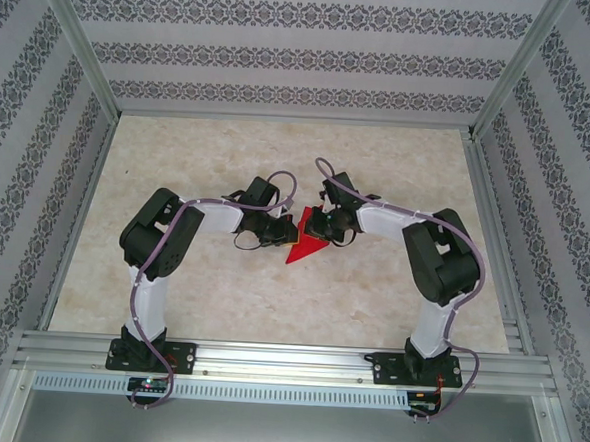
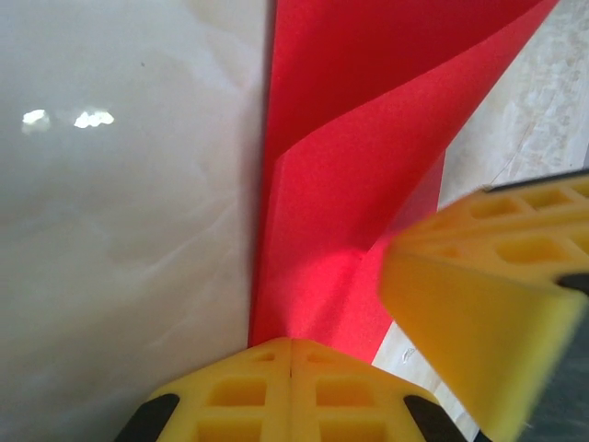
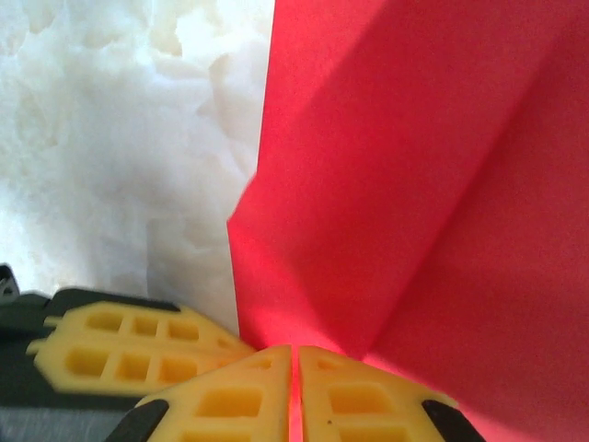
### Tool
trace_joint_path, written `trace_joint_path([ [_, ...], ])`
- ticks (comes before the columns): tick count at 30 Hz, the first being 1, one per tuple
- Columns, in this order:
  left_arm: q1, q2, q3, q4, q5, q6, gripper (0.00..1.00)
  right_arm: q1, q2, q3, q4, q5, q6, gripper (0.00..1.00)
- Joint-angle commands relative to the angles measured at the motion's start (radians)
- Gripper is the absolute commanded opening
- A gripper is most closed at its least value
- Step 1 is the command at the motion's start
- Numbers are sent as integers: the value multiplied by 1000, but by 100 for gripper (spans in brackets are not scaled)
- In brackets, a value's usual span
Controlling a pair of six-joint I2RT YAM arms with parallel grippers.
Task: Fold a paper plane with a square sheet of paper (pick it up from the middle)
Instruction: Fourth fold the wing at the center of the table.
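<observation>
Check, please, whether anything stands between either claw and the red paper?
Nothing visible does. The left claw is shut directly on the partly folded red paper, and the right claw is shut on it too, with the sheet running straight in between each pair of yellow fingers.

1. No word, brand, number or sign can be read anywhere.
2. The white wall panels with grey floral bands [image 1: 285, 60] carry ornament only, not lettering.
3. Any marking on the small lit electronic part on the near metal rail [image 1: 150, 381] is too small to read.
</observation>
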Motion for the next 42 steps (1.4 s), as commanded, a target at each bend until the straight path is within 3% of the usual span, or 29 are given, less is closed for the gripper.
trace_joint_path([
  [1,-19,69,-17,-114,-103,46,5,-7,30,38,33,-8,-8,11],
  [9,-19,44,14,-148,-93,79,8,-37,49,-23,23,57,12,9],
  [15,-19,-81,53,-151,-99,76,18,-41,51,-67,40,60,21,9],
  [21,-20,-176,17,-107,-144,38,18,-41,52,-77,53,64,32,9],
  [30,-44,-138,9,-52,-60,11,17,-43,52,-85,70,69,43,10],
  [42,-59,-63,1,-94,-57,7,13,-44,50,-82,81,59,54,11],
])
